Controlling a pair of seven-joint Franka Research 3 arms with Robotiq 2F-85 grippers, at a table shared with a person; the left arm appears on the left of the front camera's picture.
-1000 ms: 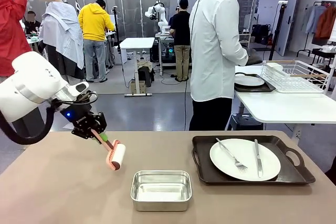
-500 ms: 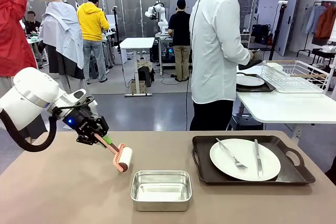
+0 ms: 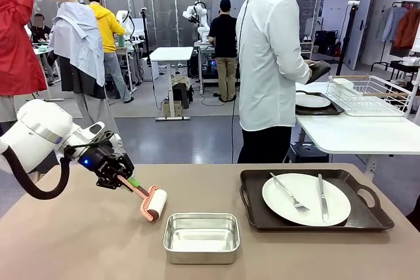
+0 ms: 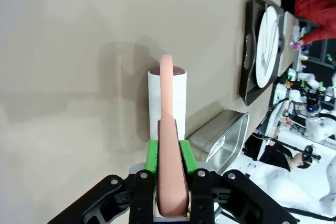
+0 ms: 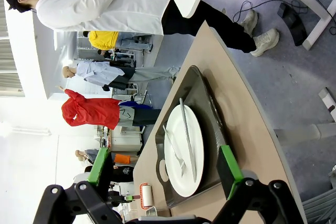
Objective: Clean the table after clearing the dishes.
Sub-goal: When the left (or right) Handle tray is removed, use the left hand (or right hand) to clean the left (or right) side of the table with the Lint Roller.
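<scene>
My left gripper (image 3: 125, 178) is shut on the pink handle of a lint roller (image 3: 155, 203), whose white roll rests on or just above the brownish table (image 3: 79, 240) left of centre. In the left wrist view the green pads (image 4: 152, 153) clamp the handle (image 4: 172, 182), and the roll (image 4: 167, 103) points away over the tabletop. A white plate (image 3: 306, 199) with a fork and knife lies on a dark tray (image 3: 252, 188) at the right. A second plate (image 3: 312, 101) sits on a tray on the white side table. My right gripper (image 5: 164, 165) is open, hanging beyond the table's right end, facing the plate (image 5: 184, 150).
A small steel pan (image 3: 201, 236) stands near the front edge, just right of the roller. A person in a white shirt (image 3: 269, 57) stands at the far side, turned toward the white side table (image 3: 354, 136) with a wire rack (image 3: 367, 93).
My left gripper has carried the lint roller lower, closer to the tabletop. The tray and plate on the table have not moved.
</scene>
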